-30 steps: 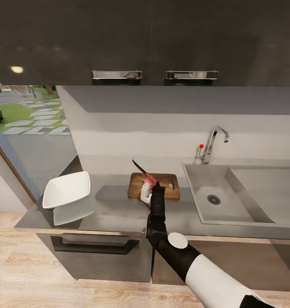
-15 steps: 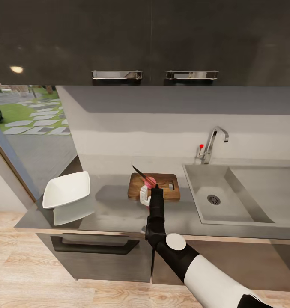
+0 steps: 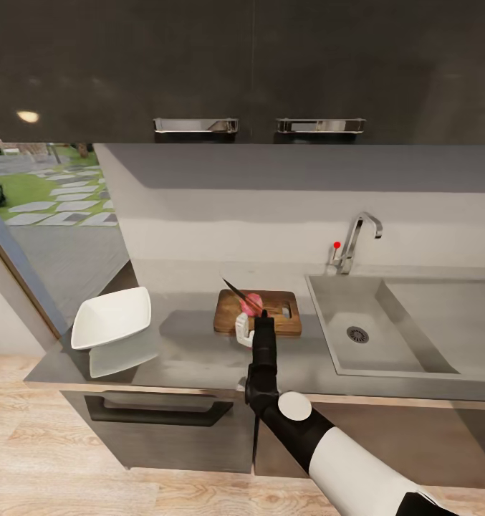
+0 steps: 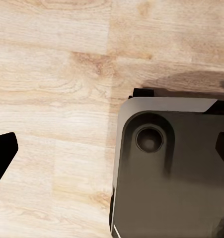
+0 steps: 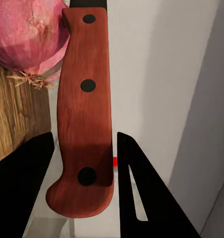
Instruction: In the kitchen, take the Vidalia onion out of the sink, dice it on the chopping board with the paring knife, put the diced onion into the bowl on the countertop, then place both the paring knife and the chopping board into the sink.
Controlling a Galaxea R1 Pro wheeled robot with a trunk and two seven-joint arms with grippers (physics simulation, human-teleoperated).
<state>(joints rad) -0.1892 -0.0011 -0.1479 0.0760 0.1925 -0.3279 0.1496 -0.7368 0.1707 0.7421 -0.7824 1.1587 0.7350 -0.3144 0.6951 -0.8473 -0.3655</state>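
Observation:
The brown chopping board (image 3: 285, 326) lies on the grey countertop (image 3: 185, 352) just left of the sink (image 3: 403, 344). The pinkish Vidalia onion (image 3: 255, 300) (image 5: 25, 34) rests whole on the board (image 5: 12, 119). My right gripper (image 3: 246, 326) (image 5: 84, 186) is shut on the paring knife's red handle (image 5: 85, 114) at the board's near edge. Its dark blade (image 3: 234, 290) slants up and to the left across the onion. The white bowl (image 3: 113, 317) stands at the countertop's left end. My left gripper (image 4: 112, 151) is open, hanging over the floor.
A chrome tap (image 3: 358, 240) with a red knob (image 3: 336, 244) stands behind the steel basin, which has a drain (image 3: 357, 334). Dark wall cabinets (image 3: 256, 72) hang above. The left wrist view looks down on the wood floor (image 4: 52, 74) and the robot's grey base (image 4: 171, 178).
The right gripper has shifted slightly right and back with the knife. The blade's tip has dropped a little and is still clear of the onion.

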